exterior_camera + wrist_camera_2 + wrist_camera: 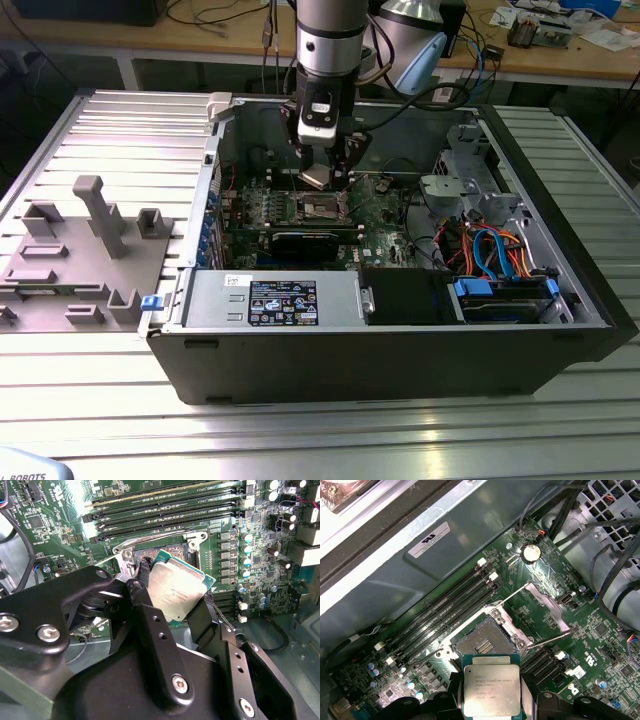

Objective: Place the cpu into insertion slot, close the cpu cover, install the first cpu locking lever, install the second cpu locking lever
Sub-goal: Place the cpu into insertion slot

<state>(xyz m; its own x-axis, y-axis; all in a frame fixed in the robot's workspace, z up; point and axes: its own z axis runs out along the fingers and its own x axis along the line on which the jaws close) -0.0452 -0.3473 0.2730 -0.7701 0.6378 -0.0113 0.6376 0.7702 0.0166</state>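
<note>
The cpu (491, 689) is a flat square chip with a pale silver lid on a green rim, pinched by two opposite edges between the gripper (328, 166) fingers (200, 622). It hangs over the board just beside the slot (482, 646), not touching it. The slot lies bare, its cover (547, 605) swung open and the levers (513, 594) raised. Memory slots (445, 615) crowd one edge; the case wall (470, 535) stands well apart

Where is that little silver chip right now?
In the first wrist view, the cpu is held in the claw, close to the open insertion slot.
</note>
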